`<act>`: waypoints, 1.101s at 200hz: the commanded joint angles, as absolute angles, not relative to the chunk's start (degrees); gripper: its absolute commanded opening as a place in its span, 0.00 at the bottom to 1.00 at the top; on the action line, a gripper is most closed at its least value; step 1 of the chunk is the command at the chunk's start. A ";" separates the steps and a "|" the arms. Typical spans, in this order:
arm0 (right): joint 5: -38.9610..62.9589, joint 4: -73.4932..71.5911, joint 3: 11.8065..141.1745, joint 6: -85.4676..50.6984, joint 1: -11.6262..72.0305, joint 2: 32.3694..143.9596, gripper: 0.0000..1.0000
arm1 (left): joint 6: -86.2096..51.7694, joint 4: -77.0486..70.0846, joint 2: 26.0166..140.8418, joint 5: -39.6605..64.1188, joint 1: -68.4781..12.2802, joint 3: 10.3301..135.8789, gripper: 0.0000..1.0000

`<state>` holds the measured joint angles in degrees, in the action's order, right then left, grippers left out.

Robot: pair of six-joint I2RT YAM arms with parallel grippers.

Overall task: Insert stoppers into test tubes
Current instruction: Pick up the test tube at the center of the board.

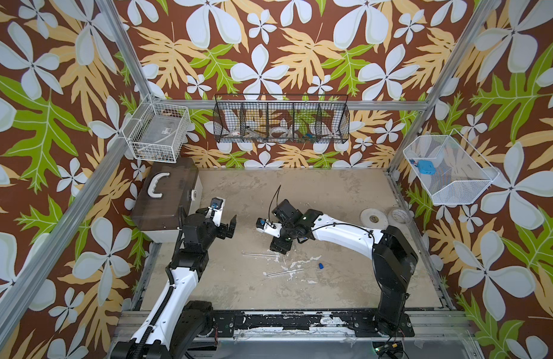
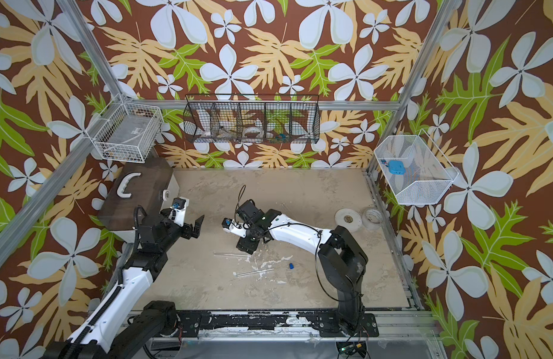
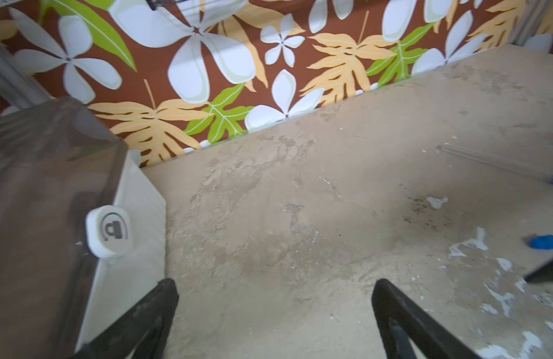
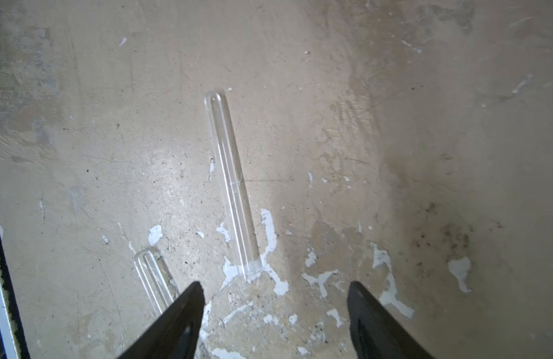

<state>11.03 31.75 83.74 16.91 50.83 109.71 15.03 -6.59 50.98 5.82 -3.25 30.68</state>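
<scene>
Blue against the worn table [image 1: 331, 192], one loose stopper [image 1: 320, 265] lay apart from the far test tube [image 4: 231, 183] and the near test tube [image 4: 154, 279], both flat, with no plug showing in either. We judged ourselves at the first pickup: the far tube's open end lay just ahead of our right gripper [image 4: 275, 284], whose jaws stood spread and empty. Next we would need to drop lower, straddle that tube and close softly, since it could roll. Our right arm reached inward, wrist pitched down at the table. Our left gripper [image 3: 275, 281] hung spread and empty beside the box [image 3: 51, 186].
</scene>
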 commanded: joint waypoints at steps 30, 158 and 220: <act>6.02 35.76 86.81 16.15 53.07 115.04 0.61 | 13.93 -9.41 50.80 1.44 -2.90 30.39 1.00; 2.60 39.49 87.80 16.40 55.03 120.74 0.43 | 14.06 -8.35 51.16 1.89 -2.64 30.90 1.00; 0.52 39.76 87.91 16.26 55.10 121.60 0.28 | 13.76 -9.20 51.13 3.02 -2.64 30.51 1.00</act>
<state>3.16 38.11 87.79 16.53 55.09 120.86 14.72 -7.55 51.11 2.42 -2.79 30.68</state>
